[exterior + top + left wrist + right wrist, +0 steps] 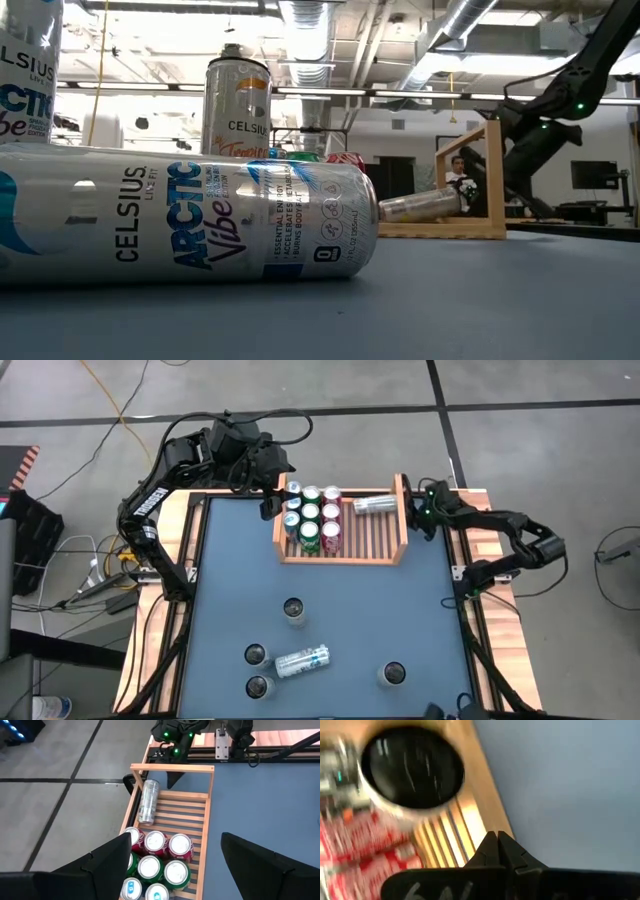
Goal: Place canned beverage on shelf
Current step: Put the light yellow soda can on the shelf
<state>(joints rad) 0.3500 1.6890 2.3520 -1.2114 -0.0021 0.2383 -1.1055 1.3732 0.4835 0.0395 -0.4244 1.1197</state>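
Note:
The shelf [340,558] stands at the table's far middle. Several cans [312,520] stand upright in its left part. A silver can [373,505] lies on its side on the slats at the far right corner, its dark end [412,770] facing the right side frame. My right gripper [413,510] is shut and slants down at that side frame [480,795], a little apart from the can's end. My left gripper [176,837] hangs open, raised above the shelf's left end, with nothing between its fingers. My right gripper [497,840] has its shut fingertips low at the shelf's open right side frame, below its top bar, coming from the table's right and slanting down. I cannot tell whether they touch the wood. They do not touch the lying can.
On the near half of the blue table stand several loose cans [293,608], and one Celsius can [302,661] lies on its side, large in the low view [190,225]. Wooden rails [185,560] border the table's left and right edges.

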